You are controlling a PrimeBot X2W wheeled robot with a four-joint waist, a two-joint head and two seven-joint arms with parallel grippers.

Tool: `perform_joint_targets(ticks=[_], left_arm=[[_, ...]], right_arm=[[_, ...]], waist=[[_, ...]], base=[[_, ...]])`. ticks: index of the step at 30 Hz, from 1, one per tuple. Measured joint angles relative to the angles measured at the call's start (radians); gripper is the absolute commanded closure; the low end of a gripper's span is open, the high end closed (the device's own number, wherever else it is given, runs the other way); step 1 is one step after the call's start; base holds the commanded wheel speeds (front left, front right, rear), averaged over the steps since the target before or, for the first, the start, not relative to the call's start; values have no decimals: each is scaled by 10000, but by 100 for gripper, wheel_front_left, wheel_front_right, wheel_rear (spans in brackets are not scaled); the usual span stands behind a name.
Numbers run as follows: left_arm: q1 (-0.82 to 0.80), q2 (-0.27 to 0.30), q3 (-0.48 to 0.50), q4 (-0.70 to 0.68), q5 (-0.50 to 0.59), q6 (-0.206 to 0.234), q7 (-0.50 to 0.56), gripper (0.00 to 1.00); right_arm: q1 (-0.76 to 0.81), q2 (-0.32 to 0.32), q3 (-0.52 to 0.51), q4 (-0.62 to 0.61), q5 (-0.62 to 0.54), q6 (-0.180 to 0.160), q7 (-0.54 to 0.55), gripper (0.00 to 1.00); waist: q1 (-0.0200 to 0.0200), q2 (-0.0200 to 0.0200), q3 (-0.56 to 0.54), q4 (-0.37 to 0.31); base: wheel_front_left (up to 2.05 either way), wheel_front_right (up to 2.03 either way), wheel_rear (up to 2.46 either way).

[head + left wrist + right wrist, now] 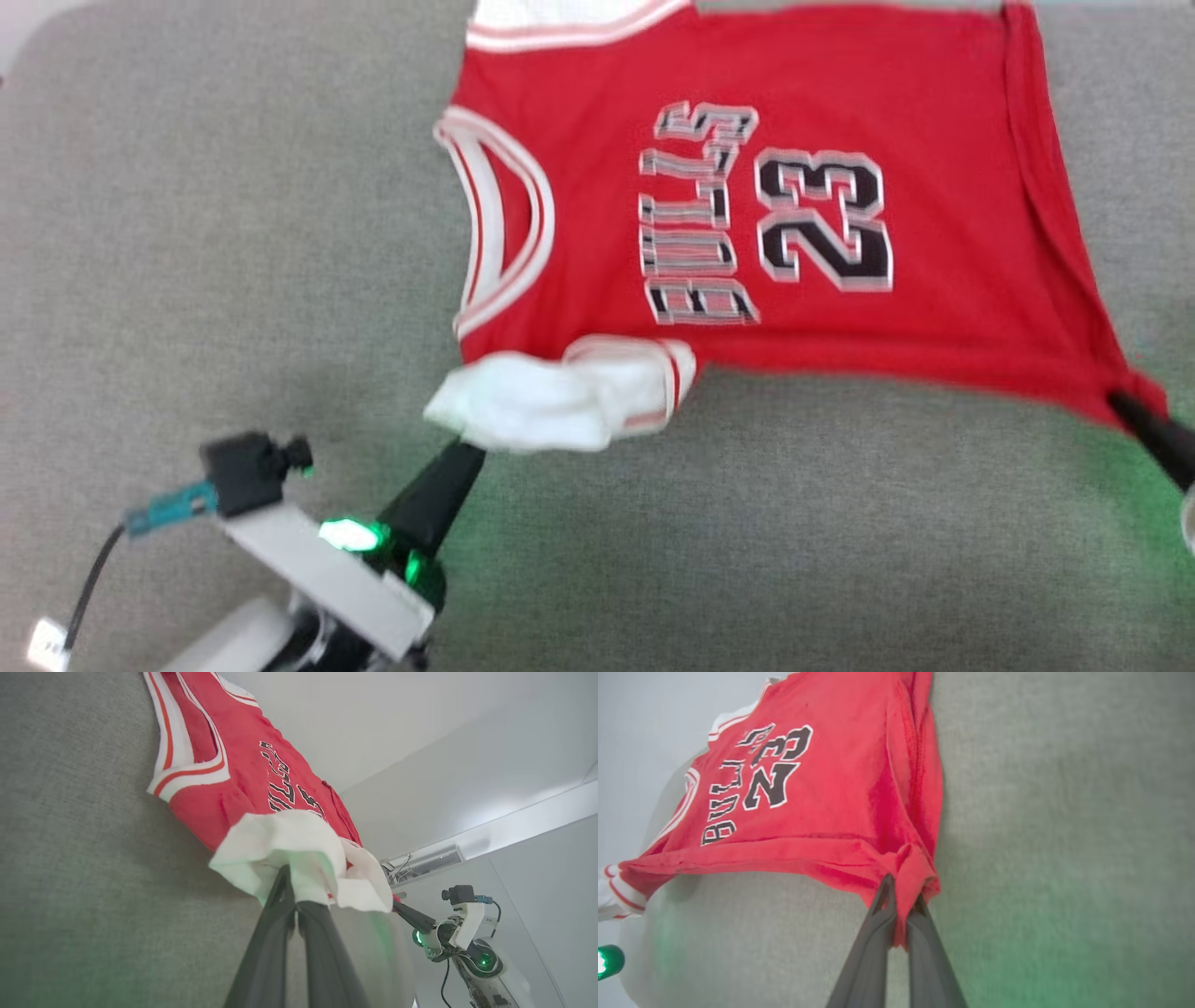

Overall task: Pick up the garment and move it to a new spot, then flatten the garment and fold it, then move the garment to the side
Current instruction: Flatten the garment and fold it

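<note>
Left gripper [466, 450], angled up-right, pinched the white sleeve [551, 397] shut. Across the grey cushion [187, 233] the garment [840, 308] stretched lengthwise, collar leftward, hem rightward; right gripper [1122, 404], fully closed, clamped its near hem corner.

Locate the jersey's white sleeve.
Head view, left of centre: the white sleeve bunches at the garment's near edge, pinched by the left gripper.

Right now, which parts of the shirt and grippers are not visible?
Head view: top edge cuts off the shirt; right edge cuts the right gripper.
Left wrist view: the white sleeve hides the tips of the left gripper.
Right wrist view: the shirt's corner hides the right gripper's tips.
</note>
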Motion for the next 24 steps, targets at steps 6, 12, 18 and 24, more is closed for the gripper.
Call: perform_joint_targets(ticks=[6,12,18,24], left_arm=[[1466,790,213,-1032,382,29,-17,100],[2545,1450,445,-2301,614,324,-40,100],[2032,1206,723,-2274,882,541,138,100],[134,585,621,-1267,917,349,1252,100]], right_arm=[[2474,930,-1697,-2132,-360,0,1200,100],[3583,1967,-2855,-3835,-823,0,2422,100],[2736,2600,-3193,-4021,-1344,0,2982,100],[876,2604,-2895,-2846,-1835,0,3093,100]], waist=[[0,0,-390,-11],[0,0,-510,-197],[0,0,-468,-219],[0,0,-245,-198]], base=[[0,0,0],[0,0,0],[0,0,0],[0,0,0]])
